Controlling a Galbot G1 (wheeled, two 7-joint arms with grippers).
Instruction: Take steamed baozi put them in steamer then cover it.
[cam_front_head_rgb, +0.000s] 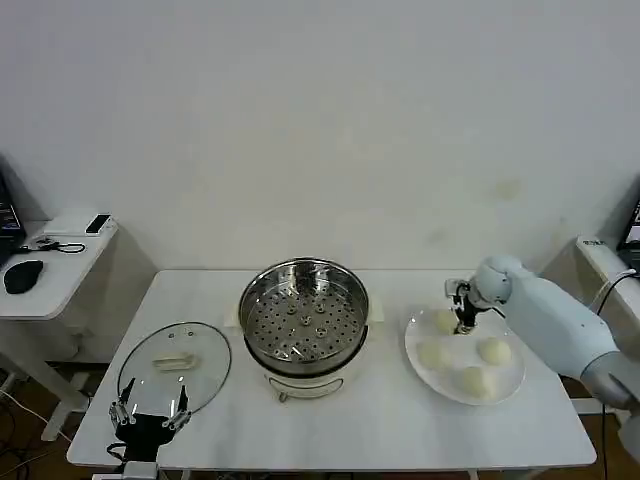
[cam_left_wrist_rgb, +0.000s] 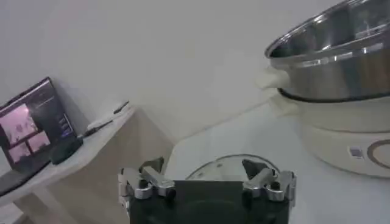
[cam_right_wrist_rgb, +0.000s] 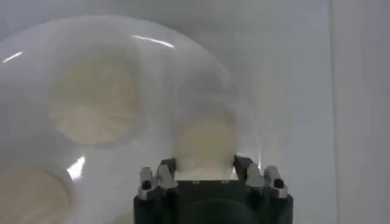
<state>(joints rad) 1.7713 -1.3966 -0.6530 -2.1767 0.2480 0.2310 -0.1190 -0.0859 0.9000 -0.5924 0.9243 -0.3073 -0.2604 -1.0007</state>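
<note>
The steel steamer (cam_front_head_rgb: 303, 310) stands uncovered mid-table, its perforated tray bare. To its right, a white plate (cam_front_head_rgb: 512, 382) carries several steamed baozi (cam_front_head_rgb: 493, 350). My right gripper (cam_front_head_rgb: 464, 325) is down at the plate's far left part, shut on one baozi (cam_right_wrist_rgb: 206, 140), with a finger pressed against each side of it (cam_right_wrist_rgb: 205, 165). Three other baozi (cam_right_wrist_rgb: 94, 100) lie on the plate (cam_right_wrist_rgb: 158, 61) beyond it. The glass cover (cam_front_head_rgb: 175, 365) lies flat left of the steamer. My left gripper (cam_front_head_rgb: 150, 415) hovers open just short of it, near the table's front edge (cam_left_wrist_rgb: 204, 173).
A side desk (cam_front_head_rgb: 55, 255) with a mouse and a phone stands to the left of the table. A laptop (cam_left_wrist_rgb: 36, 125) sits on it. Bare tabletop (cam_front_head_rgb: 370, 420) stretches in front of the steamer. The steamer's cream base (cam_left_wrist_rgb: 341, 140) is to the left gripper's side.
</note>
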